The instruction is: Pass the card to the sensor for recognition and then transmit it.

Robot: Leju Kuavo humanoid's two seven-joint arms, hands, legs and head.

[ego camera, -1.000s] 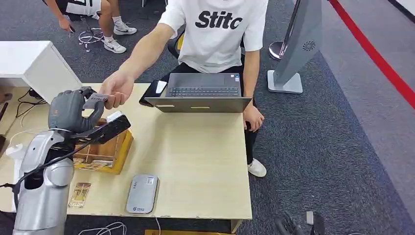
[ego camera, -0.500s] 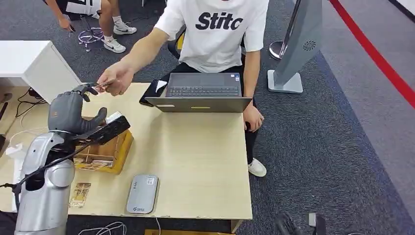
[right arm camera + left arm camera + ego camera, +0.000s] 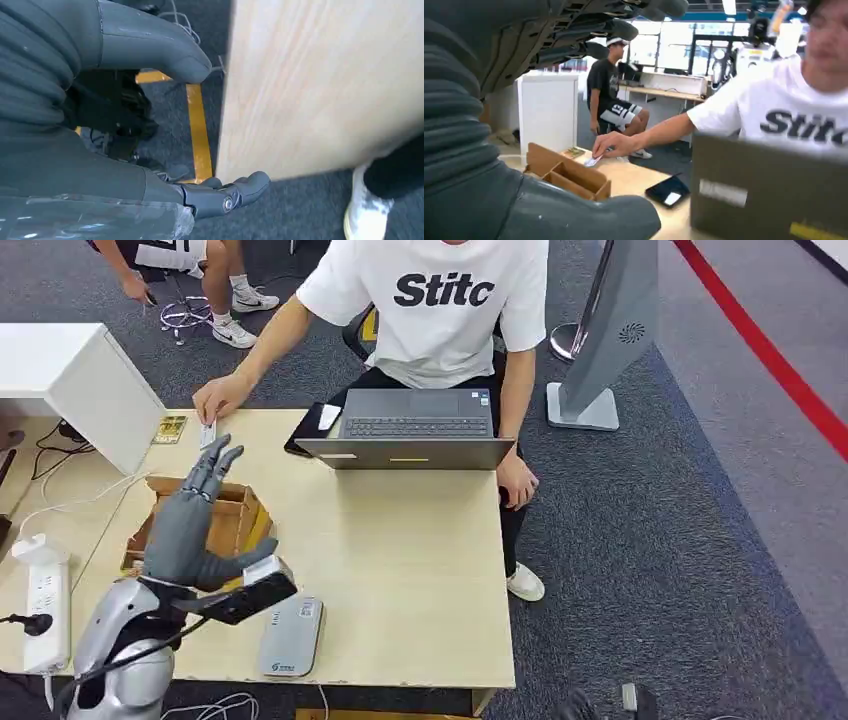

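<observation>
bare tabletop (image 3: 400,560) centre, wooden box (image 3: 232,522) left, laptop (image 3: 410,435) behind

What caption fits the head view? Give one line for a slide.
Handover done: the robot's empty left hand hovers over the wooden box while a person's hand sets the card on the table.

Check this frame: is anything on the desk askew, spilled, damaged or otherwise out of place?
Nothing stands out. The wooden box sits upright, the laptop stands open, the grey sensor lies flat on the table, and the person's hand rests on the card. The left hand hovers with spread fingers, holding nothing.
</observation>
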